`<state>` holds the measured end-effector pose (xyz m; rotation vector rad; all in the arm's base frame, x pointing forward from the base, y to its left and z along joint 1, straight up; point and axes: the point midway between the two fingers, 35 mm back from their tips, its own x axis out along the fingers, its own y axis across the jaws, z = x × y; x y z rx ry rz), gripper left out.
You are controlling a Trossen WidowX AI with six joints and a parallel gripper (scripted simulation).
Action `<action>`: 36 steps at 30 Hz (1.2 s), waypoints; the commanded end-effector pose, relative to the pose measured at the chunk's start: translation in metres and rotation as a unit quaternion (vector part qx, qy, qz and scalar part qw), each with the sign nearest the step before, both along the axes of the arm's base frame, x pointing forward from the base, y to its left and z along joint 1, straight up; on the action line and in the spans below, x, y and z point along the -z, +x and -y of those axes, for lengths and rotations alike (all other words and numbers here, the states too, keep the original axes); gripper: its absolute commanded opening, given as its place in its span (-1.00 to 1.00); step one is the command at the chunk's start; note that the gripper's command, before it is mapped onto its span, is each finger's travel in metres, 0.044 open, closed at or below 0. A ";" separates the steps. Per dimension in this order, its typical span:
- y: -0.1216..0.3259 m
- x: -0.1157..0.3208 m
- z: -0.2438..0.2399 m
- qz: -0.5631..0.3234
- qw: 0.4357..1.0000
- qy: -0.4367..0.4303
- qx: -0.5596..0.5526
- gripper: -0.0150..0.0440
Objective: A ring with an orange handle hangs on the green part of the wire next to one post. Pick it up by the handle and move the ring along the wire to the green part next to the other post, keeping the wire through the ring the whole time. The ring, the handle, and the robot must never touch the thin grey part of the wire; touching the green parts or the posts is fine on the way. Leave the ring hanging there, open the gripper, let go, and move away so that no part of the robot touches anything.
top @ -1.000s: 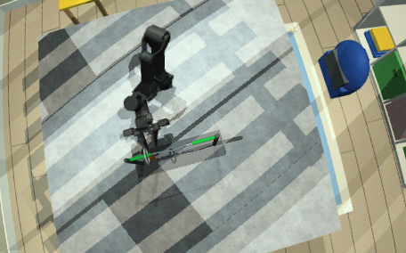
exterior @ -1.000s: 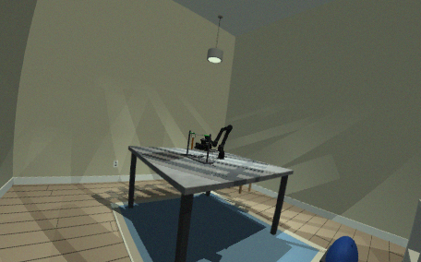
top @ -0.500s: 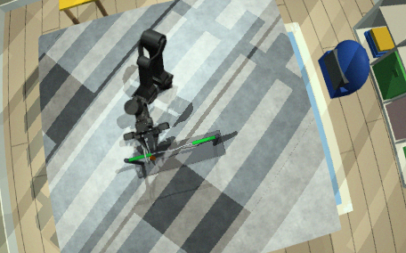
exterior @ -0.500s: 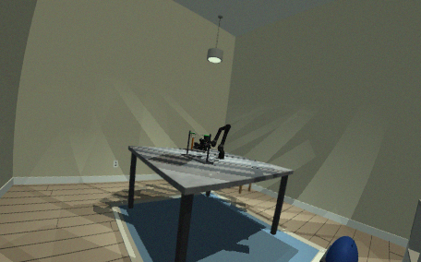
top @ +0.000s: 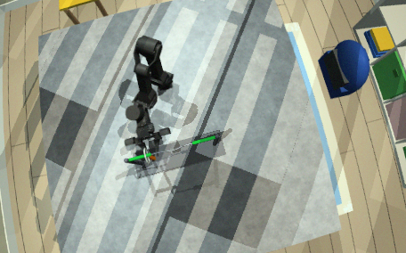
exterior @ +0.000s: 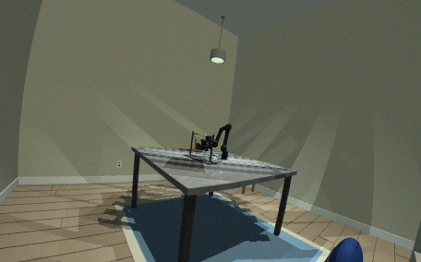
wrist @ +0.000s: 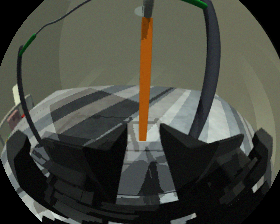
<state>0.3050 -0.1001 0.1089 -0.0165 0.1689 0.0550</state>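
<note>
The ring (top: pixel 150 157) hangs around the green wire part (top: pixel 133 159) (wrist: pixel 193 3) beside the near post (wrist: pixel 214 55). Its orange handle (top: pixel 152 158) (exterior: pixel 196 144) (wrist: pixel 145 75) hangs straight down. In the wrist view the ring is seen edge-on at the top border, partly cut off. The other green part (top: pixel 204 140) (wrist: pixel 28 44) is beside the far post (wrist: pixel 21 75). My gripper (wrist: pixel 143 127) is partly open and holds nothing. In the wrist view the handle's lower end appears between the fingertips, a little nearer the left one; whether it is in depth between them is unclear.
The thin grey wire (wrist: pixel 61 20) runs between the two green parts, to the left in the wrist view. The posts stand on a base on the striped table (top: pixel 255 191). The arm (top: pixel 143 85) reaches in from behind the wire.
</note>
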 end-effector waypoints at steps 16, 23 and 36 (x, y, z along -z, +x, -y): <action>0.031 0.004 -0.002 0.006 1.000 0.000 0.002 0.05; 0.038 0.006 -0.004 0.007 1.000 0.001 0.002 0.05; 0.038 0.006 -0.004 0.007 1.000 0.001 0.002 0.05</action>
